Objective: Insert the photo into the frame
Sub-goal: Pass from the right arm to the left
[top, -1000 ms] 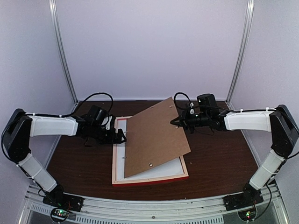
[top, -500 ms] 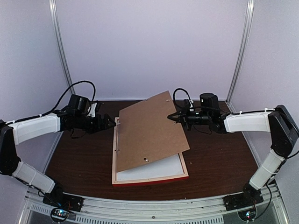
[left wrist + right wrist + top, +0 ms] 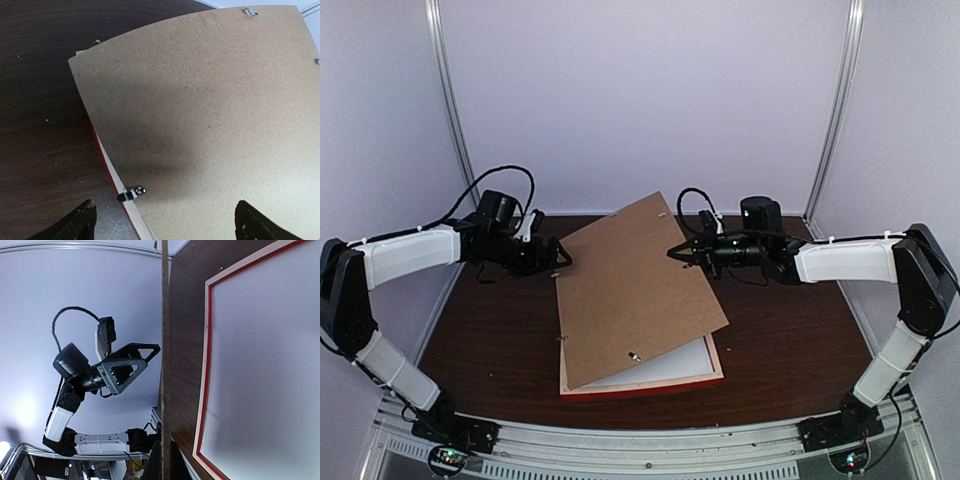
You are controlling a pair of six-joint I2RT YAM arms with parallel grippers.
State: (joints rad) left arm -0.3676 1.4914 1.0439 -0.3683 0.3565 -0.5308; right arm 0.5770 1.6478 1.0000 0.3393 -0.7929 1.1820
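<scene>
Brown hardboard backing panel (image 3: 640, 290), the biggest thing here, hangs tilted from my right gripper (image 3: 672, 250), pinched tight on its right edge; so thin a bite could let it pivot or slip, I judge, scraping the white sheet (image 3: 670, 365) beneath. It covers most of the red-edged, pale wooden picture frame (image 3: 640, 384) at lower centre on the dark table (image 3: 780, 330), blocking the opening. My left gripper (image 3: 560, 262) is spread wide, empty, beside the panel's left corner. The landscape photo shows nowhere. A small metal turn clip (image 3: 131, 194) on the panel's edge could snag the frame.
</scene>
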